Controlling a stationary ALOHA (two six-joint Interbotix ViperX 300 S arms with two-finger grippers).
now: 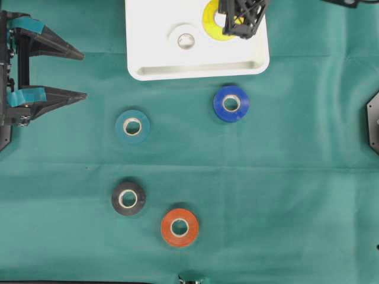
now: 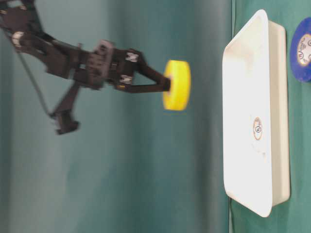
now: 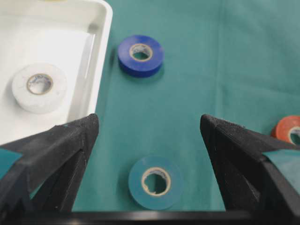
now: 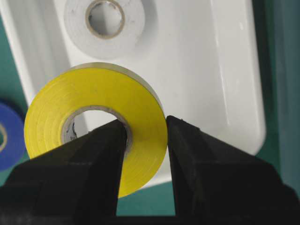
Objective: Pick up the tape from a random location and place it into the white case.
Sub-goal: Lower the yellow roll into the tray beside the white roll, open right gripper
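The right hand (image 4: 146, 136) pinches the wall of the yellow tape (image 4: 93, 122), one finger through its hole and one outside. From table level, the roll hangs in the air above the white case (image 2: 243, 73), clear of it. The case sits at the far edge of the desk (image 1: 296, 177) and holds a white tape (image 1: 186, 39) lying flat. The left hand (image 1: 74, 75) rests at the left edge, its jaws spread wide and holding nothing. On the green cloth lie a blue tape (image 1: 231, 103), a teal tape (image 1: 132, 125), a black tape (image 1: 128, 198) and an orange tape (image 1: 179, 227), all apart.
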